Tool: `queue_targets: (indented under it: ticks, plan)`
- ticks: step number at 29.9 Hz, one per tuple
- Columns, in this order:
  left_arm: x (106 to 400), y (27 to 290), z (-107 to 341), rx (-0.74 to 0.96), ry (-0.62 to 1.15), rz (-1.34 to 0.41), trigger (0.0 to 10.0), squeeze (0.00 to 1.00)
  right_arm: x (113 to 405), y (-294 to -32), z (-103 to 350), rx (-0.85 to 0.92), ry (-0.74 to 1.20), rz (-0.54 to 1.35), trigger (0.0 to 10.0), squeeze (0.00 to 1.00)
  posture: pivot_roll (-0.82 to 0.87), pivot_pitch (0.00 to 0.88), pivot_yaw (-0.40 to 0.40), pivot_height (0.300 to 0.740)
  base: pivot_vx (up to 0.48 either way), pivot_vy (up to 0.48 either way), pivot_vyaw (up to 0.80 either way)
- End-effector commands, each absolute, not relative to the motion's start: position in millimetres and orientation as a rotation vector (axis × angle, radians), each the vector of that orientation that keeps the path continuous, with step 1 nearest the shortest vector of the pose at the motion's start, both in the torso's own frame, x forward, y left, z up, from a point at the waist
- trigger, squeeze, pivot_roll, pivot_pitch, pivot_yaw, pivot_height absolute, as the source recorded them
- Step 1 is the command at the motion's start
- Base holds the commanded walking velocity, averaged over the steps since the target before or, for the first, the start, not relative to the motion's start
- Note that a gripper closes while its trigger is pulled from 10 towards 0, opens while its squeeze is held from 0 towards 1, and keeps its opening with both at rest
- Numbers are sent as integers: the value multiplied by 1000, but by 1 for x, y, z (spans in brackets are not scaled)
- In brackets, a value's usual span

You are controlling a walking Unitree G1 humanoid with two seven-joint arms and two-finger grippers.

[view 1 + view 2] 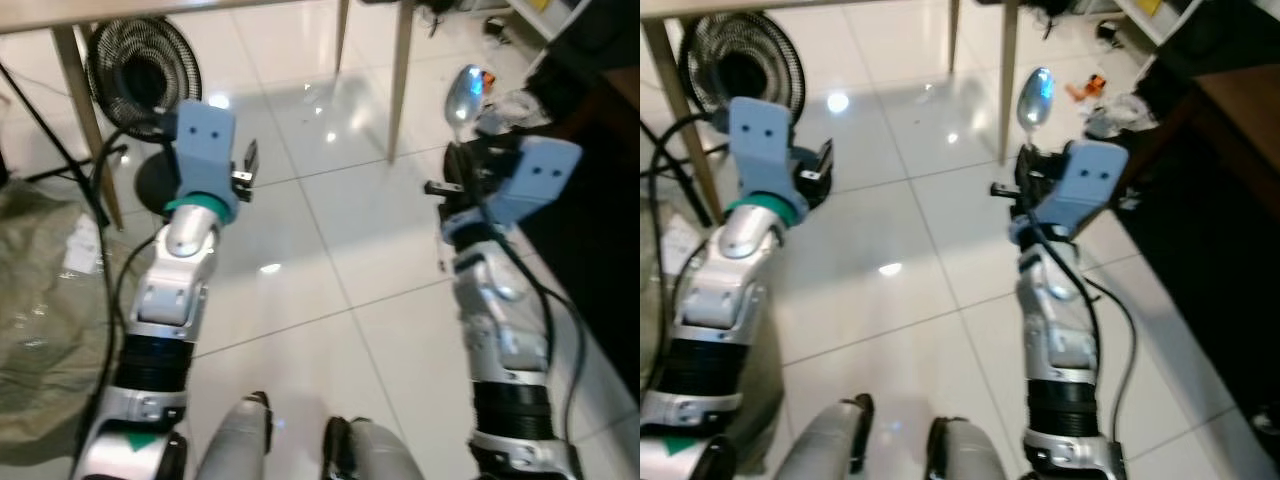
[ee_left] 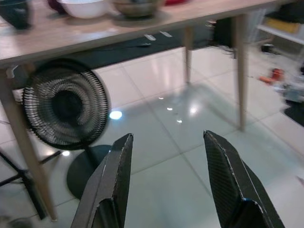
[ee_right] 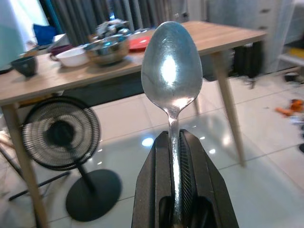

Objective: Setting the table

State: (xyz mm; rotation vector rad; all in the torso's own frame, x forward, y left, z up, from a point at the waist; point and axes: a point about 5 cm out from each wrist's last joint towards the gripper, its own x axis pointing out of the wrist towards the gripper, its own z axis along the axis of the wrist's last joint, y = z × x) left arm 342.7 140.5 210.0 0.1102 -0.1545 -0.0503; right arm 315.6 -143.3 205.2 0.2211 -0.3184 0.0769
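My right gripper (image 3: 174,156) is shut on the handle of a silver spoon (image 3: 171,61), whose bowl stands upright above the fingers. The spoon (image 1: 464,92) is raised in front of me at the right, above the white tiled floor. A wooden table (image 3: 118,61) stands ahead, carrying a white bowl (image 3: 73,57), a steel bowl (image 3: 105,49), a red plate (image 3: 140,43) and a dark cup (image 3: 24,65). My left gripper (image 2: 166,185) is open and holds nothing, raised at the left and facing the table (image 2: 95,31).
A black floor fan (image 1: 140,70) stands under the table's left side, next to a table leg (image 1: 85,110). Two more legs (image 1: 400,80) are ahead. A grey-green sack (image 1: 45,300) lies at the left. Dark furniture (image 1: 1230,130) and small clutter sit at the right.
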Motion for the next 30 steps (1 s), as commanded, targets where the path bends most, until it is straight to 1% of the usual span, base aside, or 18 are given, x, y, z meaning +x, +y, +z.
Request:
queue_targets:
  ticks: [1, 18, 23, 30]
  plan:
    - [342, 137, 203, 123, -131, -59, 10000, 0, 314, -151, 202, 215, -315, 48, 10000, 0, 193, 147, 2, 740, 480, 0, 0]
    - [344, 138, 202, 129, -124, -51, 10000, 0, 315, -152, 202, 220, -316, 44, 10000, 0, 195, 142, 5, 740, 480, 0, 0]
    - [344, 137, 202, 149, -137, -58, 10000, 0, 316, -158, 203, 269, -317, 13, 10000, 0, 196, 135, 4, 740, 480, 0, 0]
    - [343, 136, 203, 173, -152, -68, 10000, 0, 316, -159, 204, 272, -319, 11, 10000, 0, 196, 134, 3, 740, 480, 0, 0]
